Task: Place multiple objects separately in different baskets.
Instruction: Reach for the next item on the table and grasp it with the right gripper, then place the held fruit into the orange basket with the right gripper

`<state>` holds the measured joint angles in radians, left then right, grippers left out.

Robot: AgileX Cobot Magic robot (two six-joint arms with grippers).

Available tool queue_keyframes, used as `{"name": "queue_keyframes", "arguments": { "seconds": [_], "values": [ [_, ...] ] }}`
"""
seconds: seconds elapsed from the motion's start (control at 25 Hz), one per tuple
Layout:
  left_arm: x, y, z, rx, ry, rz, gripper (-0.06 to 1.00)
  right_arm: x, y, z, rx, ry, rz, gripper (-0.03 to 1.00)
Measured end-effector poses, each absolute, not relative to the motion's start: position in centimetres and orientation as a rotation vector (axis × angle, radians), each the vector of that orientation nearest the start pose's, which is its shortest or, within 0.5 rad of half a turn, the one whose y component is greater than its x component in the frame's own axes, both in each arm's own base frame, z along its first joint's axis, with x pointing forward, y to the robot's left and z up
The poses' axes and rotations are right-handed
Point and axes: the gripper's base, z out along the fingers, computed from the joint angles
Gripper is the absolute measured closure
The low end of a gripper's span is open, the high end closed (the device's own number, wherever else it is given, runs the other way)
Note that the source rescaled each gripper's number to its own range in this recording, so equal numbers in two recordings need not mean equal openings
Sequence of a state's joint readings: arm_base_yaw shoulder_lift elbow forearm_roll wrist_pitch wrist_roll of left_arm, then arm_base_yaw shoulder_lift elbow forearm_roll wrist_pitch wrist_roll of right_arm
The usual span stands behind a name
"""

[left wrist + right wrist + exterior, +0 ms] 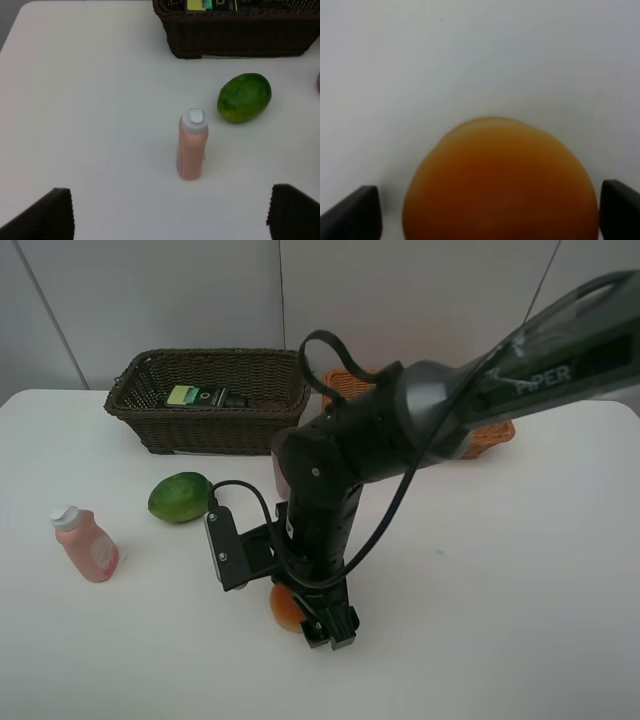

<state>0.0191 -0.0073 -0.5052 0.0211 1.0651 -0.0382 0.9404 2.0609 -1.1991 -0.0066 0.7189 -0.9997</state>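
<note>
An orange tangerine lies on the white table near the front. My right gripper is lowered over it, open, with one finger on each side. A green lime-like fruit and an upright pink white-capped bottle stand at the left. The dark flat bottle with a green label lies in the dark brown basket. My left gripper is open and empty. The right arm hides most of the orange-tan basket.
The right arm reaches across the middle of the table from the back right. Bare white tabletop lies to the right of the arm and along the front edge.
</note>
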Motion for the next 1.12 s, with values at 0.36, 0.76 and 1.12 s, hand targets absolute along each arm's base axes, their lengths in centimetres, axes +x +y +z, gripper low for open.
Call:
{"name": "queue_keyframes", "arguments": {
  "seconds": [0.36, 0.76, 1.12],
  "values": [
    [-0.69, 0.15, 27.83, -0.059, 2.035, 0.013, -0.06, 21.71, 29.75, 10.36, -2.533, 1.729, -0.004, 0.97],
    [-0.69, 0.15, 27.83, -0.059, 2.035, 0.013, -0.06, 21.7, 29.74, 10.36, -2.537, 1.726, -0.004, 0.97],
    [-0.69, 0.15, 27.83, -0.059, 2.035, 0.013, -0.06, 21.71, 29.76, 10.36, -2.535, 1.725, -0.004, 0.97]
  ]
}}
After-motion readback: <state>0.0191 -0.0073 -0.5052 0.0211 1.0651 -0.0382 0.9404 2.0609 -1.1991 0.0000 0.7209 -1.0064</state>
